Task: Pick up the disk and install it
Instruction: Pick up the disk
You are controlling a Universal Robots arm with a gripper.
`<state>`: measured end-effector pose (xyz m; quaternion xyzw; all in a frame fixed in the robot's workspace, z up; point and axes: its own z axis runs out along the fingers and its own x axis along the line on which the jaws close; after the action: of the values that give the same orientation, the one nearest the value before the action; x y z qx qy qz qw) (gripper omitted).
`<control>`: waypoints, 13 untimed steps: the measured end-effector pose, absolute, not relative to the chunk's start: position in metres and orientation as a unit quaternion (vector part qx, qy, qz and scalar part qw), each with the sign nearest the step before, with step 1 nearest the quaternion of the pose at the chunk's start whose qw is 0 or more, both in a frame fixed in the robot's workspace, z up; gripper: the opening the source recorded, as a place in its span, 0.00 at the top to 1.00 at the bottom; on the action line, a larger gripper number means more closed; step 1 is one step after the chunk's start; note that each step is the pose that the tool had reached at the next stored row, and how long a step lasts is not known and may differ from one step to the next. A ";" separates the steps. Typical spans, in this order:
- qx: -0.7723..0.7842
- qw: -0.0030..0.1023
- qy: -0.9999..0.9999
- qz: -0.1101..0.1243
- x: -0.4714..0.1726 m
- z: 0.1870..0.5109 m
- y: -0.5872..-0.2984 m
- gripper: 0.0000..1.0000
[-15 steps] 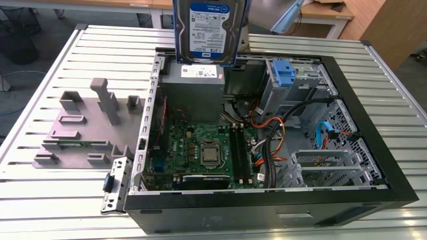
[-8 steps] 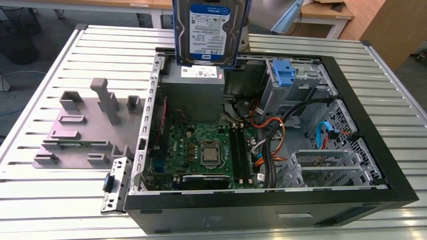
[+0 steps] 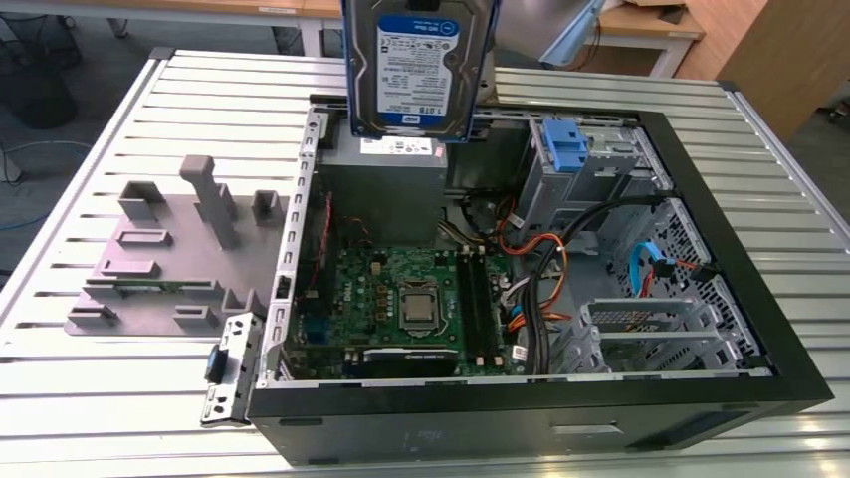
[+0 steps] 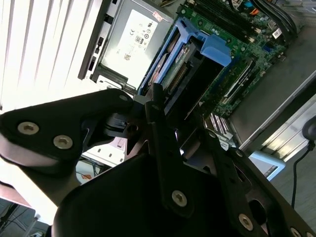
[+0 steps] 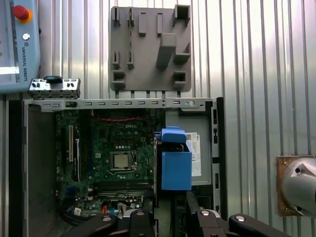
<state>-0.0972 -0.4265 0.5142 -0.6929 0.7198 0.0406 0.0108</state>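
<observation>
The disk (image 3: 418, 70) hangs in the air, label facing the exterior view, upright with its blue carrier rails running down both long edges, above the rear of the open computer case (image 3: 743, 299) and over the grey power-supply box (image 3: 385, 174). In the first wrist view the disk (image 5: 176, 170) is seen end-on over the case, with the gripper (image 5: 170, 212) closed on its near end, one finger on either side; the second wrist view shows the same clamp, the gripper (image 4: 182, 116) holding the disk (image 4: 180, 69) above the motherboard (image 4: 237, 34). Judging from this, the pick-up is done and the carry toward the install is in hand. A bare blue bracket (image 3: 564, 144) sits in the drive cage at the far corner, on the exterior view's right of the disk. Seating it would likely call for turning the disk to match a bay and lining up its rails squarely, keeping clear of the loose cables (image 3: 558, 259). A grey fixture tray (image 3: 173, 259) lies on the slatted tabletop (image 3: 80, 149) beside the case.
</observation>
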 end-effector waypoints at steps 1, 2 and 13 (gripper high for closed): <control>-0.693 0.011 0.720 0.041 -0.097 0.514 -0.429 0.65; -0.693 0.011 0.720 0.041 -0.097 0.514 -0.431 0.65; -0.693 0.011 0.720 0.041 -0.095 0.513 -0.459 0.65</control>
<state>-0.0951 -0.4591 0.5128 -0.6929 0.7198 0.0406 0.0108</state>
